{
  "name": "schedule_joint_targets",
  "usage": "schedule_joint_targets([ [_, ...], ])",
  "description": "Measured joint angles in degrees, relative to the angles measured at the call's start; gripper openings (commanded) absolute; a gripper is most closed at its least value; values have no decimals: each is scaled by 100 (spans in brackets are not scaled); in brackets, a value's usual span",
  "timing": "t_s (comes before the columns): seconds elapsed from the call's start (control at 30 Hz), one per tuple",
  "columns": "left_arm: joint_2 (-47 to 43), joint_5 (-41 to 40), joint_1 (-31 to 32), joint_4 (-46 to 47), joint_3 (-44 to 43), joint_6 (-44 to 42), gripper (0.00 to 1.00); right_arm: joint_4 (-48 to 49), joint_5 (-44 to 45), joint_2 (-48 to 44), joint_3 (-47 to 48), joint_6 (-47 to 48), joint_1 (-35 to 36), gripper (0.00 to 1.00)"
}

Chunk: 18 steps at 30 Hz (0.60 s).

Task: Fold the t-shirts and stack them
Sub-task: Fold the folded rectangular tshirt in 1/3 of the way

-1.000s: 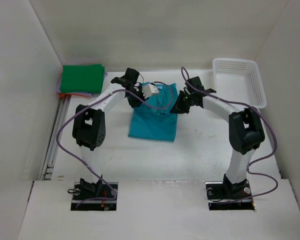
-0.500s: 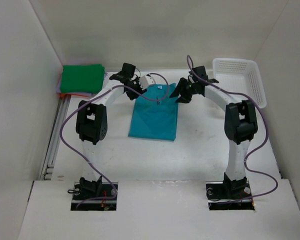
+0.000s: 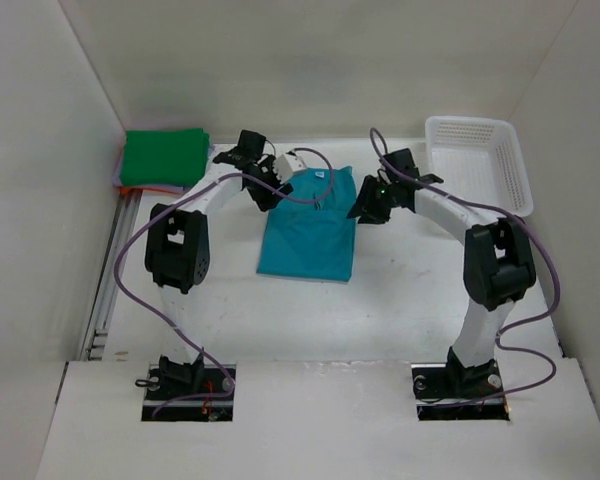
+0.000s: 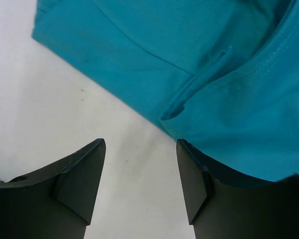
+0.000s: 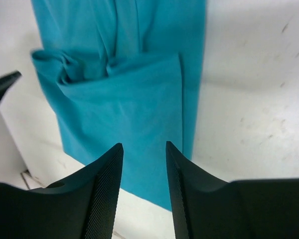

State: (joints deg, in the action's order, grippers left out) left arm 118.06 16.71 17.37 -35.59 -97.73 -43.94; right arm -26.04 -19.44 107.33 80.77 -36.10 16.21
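A teal t-shirt (image 3: 308,228) lies folded into a long rectangle in the middle of the table. In the left wrist view its edge and a small fold (image 4: 229,74) show beyond the jaws. In the right wrist view it lies flat (image 5: 134,99) with a bunched corner at the far end. My left gripper (image 3: 271,194) stands open at the shirt's far left corner, over bare table, with nothing between the fingers (image 4: 84,179). My right gripper (image 3: 361,211) stands open at the shirt's far right edge, also empty. A green t-shirt (image 3: 163,157) tops a stack at the back left, with purple (image 3: 117,172) and orange (image 3: 140,190) edges under it.
A white mesh basket (image 3: 470,123) stands at the back right. White walls close in the table on three sides, and a metal rail (image 3: 110,270) runs along the left edge.
Both grippers have opened and let go of the teal shirt's near end, folded over towards the collar. That end now lies on top of the shirt, and both grippers have drawn back to the shirt's sides.
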Motion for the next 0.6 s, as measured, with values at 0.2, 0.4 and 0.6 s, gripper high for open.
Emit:
schedule_joint_targets([
  [0.2,11,85,15,103,50,463,58,24,374,-79,-393,22,546,48],
  [0.4,249,310,20,94,50,752,55,302,562,-79,-667,-186,597,48],
  [0.6,555,457,22,-146,50,848,40,396,621,-79,-1051,-354,601,49],
])
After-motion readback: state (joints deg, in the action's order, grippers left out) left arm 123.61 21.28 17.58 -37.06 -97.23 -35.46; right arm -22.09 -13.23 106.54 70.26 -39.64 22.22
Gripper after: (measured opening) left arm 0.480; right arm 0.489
